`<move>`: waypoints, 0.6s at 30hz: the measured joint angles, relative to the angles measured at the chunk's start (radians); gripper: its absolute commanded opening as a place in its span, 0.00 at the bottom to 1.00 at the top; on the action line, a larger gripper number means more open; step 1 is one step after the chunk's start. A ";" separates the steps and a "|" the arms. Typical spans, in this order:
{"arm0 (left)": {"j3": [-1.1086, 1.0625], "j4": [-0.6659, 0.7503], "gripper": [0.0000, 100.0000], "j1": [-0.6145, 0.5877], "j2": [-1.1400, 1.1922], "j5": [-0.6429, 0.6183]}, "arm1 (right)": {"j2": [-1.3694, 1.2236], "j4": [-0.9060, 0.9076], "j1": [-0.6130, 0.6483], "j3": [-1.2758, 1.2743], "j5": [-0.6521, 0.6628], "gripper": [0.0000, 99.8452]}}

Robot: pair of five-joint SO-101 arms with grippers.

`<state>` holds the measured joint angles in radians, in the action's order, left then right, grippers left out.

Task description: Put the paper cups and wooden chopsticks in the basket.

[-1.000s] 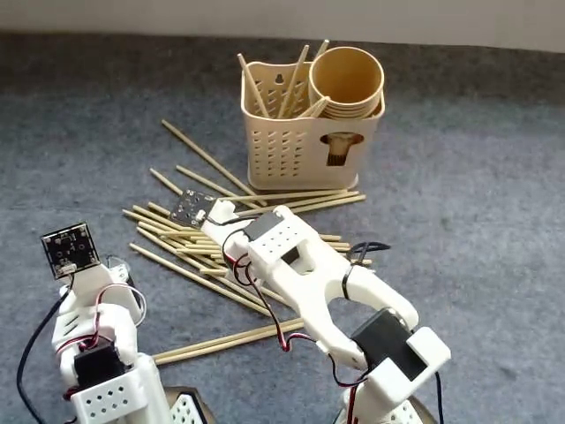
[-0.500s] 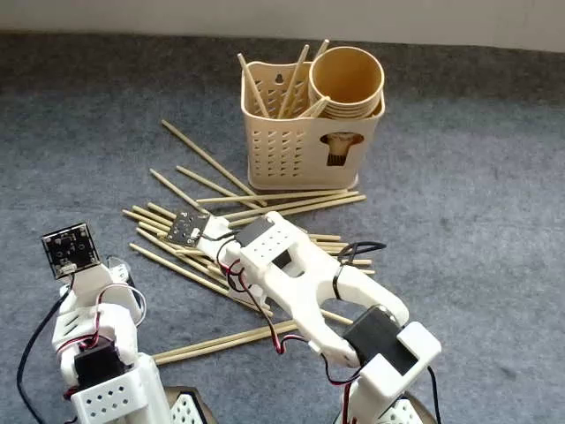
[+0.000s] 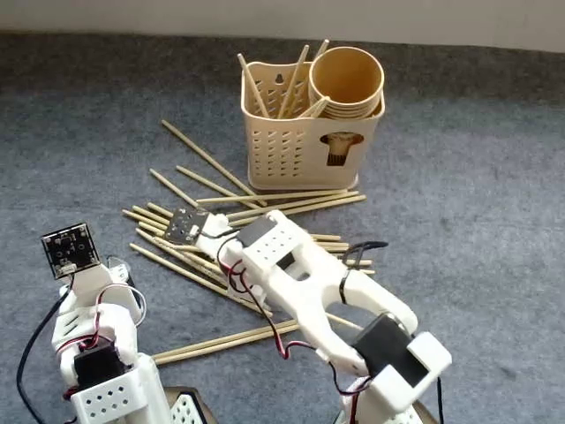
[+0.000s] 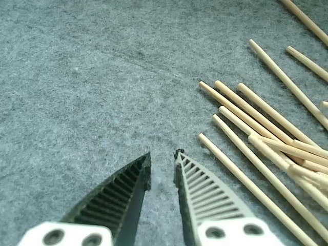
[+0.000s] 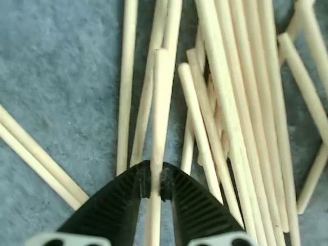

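Your basket (image 3: 282, 155) stands near the far edge of the grey carpet (image 3: 477, 203), about midway along it; the stacked paper cups (image 3: 349, 84) sit upright in its right compartment, and a few chopsticks (image 3: 256, 88) lean in the left one, their ends poking above the rim.

The loose chopsticks (image 3: 309, 201) lie fanned and crossed on the carpet just in front of the basket, spreading toward the left; two more (image 3: 225, 342) lie side by side closer to the near edge, between the two arm bases.

Your right arm (image 3: 300, 274) stretches out low over the middle of that pile; in its wrist view the right gripper (image 5: 155, 177) is closed narrow on a single chopstick (image 5: 160, 102), the jaws pinching it from both sides with the stick running straight out ahead of them; you cannot tell from these views whether that stick is lifted or resting on its neighbours.

Your left arm (image 3: 88, 318) sits folded near the near-left corner of the carpet; the left gripper (image 4: 163, 164) points down at bare carpet with only a narrow gap between its jaws, nothing between them; the nearest chopstick ends (image 4: 225, 110) lie just beside it, not touching.
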<state>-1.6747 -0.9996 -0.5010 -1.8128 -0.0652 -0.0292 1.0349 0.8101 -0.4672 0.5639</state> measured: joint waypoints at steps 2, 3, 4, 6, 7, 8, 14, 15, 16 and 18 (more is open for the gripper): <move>0.000 0.000 0.09 0.000 0.000 0.000 | 0.032 0.017 -0.018 0.000 0.000 0.00; 0.000 0.000 0.09 0.000 0.000 0.000 | 0.046 0.028 -0.028 0.000 0.000 0.00; 0.000 0.000 0.09 0.000 0.000 0.000 | 0.058 0.037 -0.034 0.000 0.000 0.00; 0.000 0.000 0.09 0.000 0.000 0.000 | 0.084 0.058 -0.038 0.000 0.000 0.00; 0.000 0.000 0.09 0.000 0.000 0.000 | 0.103 0.071 -0.040 0.000 0.000 0.00; 0.000 0.000 0.09 0.000 0.000 0.000 | 0.123 0.083 -0.041 0.000 0.000 0.00; 0.000 0.000 0.09 0.000 0.000 0.000 | 0.284 0.118 -0.049 -0.018 -0.049 0.00; 0.000 0.000 0.09 0.000 0.000 0.000 | 0.313 0.118 -0.052 -0.035 -0.055 0.00; 0.000 0.000 0.09 0.000 0.000 0.000 | 0.341 0.118 -0.054 -0.049 -0.057 0.00; 0.000 0.000 0.09 0.000 0.000 0.000 | 0.396 0.118 -0.057 -0.075 -0.063 0.00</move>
<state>-1.6747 -0.9996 -0.5010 -1.8128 -0.0652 0.3667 1.1531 0.7534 -0.5424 0.5010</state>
